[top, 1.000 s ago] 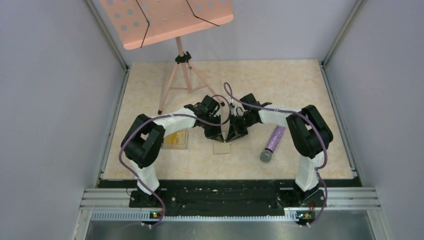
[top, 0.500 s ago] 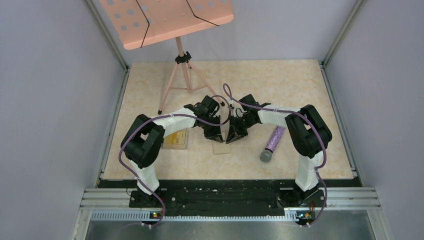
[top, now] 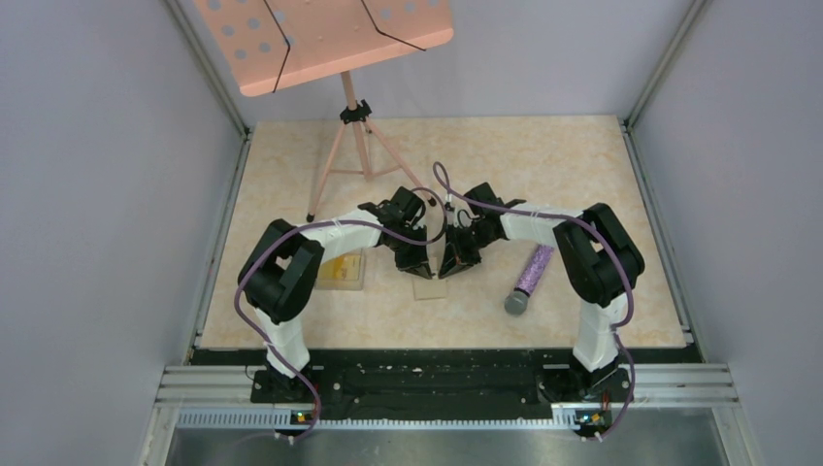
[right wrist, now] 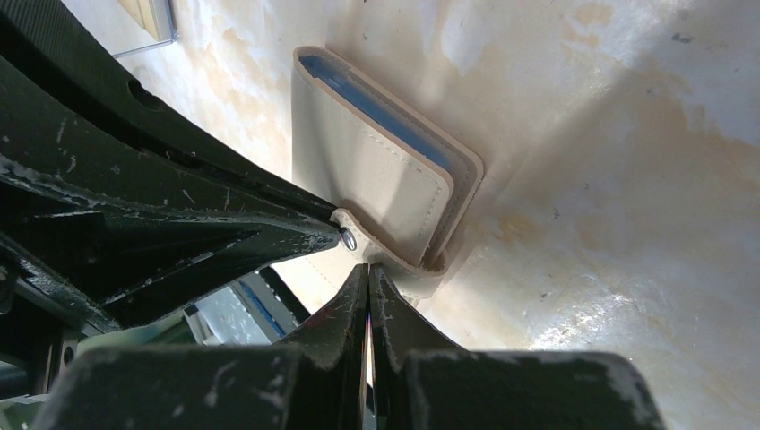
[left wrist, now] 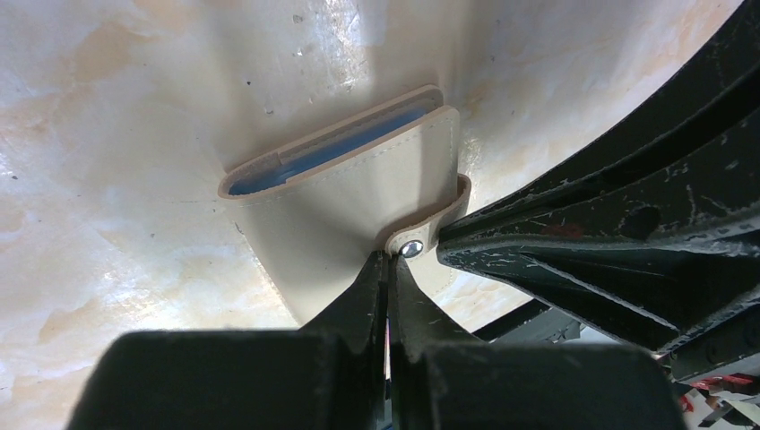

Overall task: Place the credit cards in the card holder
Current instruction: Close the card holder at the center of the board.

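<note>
The tan card holder [top: 430, 288] lies on the table, folded, with its blue inside showing at the open edge [left wrist: 323, 161]. Both grippers meet over it. My left gripper [left wrist: 388, 260] is shut, its tips pinched at the wallet's face just beside the snap strap [left wrist: 421, 240]. My right gripper [right wrist: 368, 269] is shut, its tips at the strap [right wrist: 354, 235] where it loops round the folded edge of the wallet [right wrist: 376, 175]. A gold-yellow credit card [top: 337, 269] lies in a clear box on the left. The other cards are hidden.
The clear plastic box [top: 345, 283] sits left of the wallet, and its corner shows in the right wrist view [right wrist: 148, 22]. A purple glitter microphone [top: 529, 277] lies to the right. A pink music stand [top: 349, 126] stands at the back.
Both grippers stay shut at the wallet. The left arm's elbow has shifted slightly to the right; the wallet has barely moved.
</note>
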Robot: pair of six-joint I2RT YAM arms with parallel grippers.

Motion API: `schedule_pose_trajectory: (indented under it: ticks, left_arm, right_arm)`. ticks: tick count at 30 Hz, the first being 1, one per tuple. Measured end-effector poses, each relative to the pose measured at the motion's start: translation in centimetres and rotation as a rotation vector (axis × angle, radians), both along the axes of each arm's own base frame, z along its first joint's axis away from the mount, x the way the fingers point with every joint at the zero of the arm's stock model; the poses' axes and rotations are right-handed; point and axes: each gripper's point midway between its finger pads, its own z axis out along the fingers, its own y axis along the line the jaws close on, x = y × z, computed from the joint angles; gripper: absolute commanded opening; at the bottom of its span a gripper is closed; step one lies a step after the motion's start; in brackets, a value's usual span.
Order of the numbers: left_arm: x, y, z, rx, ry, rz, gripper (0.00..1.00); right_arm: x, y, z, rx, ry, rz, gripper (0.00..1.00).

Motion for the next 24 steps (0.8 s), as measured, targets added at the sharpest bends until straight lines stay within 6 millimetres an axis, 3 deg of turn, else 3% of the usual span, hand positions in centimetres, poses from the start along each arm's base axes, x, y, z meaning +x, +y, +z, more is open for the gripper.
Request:
schedule_pose_trajectory:
  ticks: [24]
  left_arm:
    - [-0.01,0.02,-0.02,0.001,0.000,-0.001,0.00]
  right_arm:
    - [0.50,0.37,-0.27,-0.009,-0.038,0.006,0.00]
